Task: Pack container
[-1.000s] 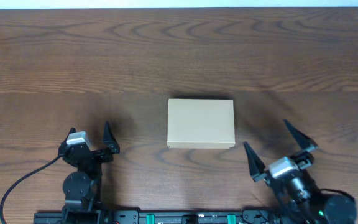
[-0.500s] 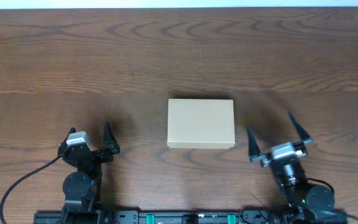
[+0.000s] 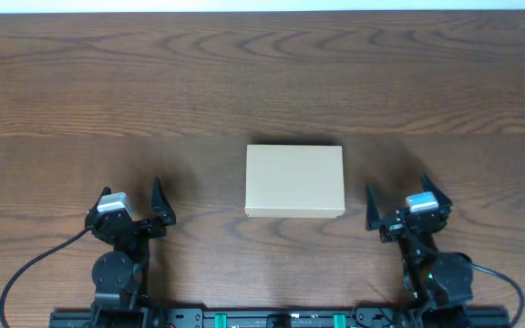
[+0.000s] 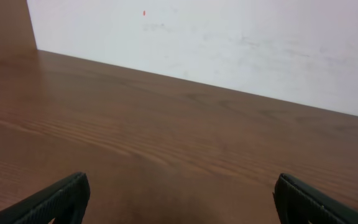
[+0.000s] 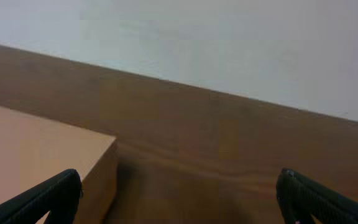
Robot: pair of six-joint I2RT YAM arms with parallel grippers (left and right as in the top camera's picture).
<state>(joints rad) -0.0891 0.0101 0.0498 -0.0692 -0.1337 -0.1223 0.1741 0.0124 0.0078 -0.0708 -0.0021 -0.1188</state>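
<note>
The container [image 3: 294, 180] is a plain tan cardboard box with its lid shut, standing in the middle of the wooden table. Its right part also shows in the right wrist view [image 5: 36, 155]. My left gripper [image 3: 133, 202] is open and empty near the front edge, left of the box. In its wrist view [image 4: 179, 199] only bare table lies between the fingers. My right gripper [image 3: 397, 204] is open and empty near the front edge, just right of the box. In its wrist view [image 5: 179, 196] the left finger is beside the box's corner.
The wooden table [image 3: 262, 82] stretches to a white wall at the back [image 4: 229, 43]. A black cable [image 3: 25, 273] runs from the left arm's base at the front left.
My right gripper has drawn back toward the front edge and turned to point straight ahead, its fingers as wide apart as before. The left arm and the box have not moved.
</note>
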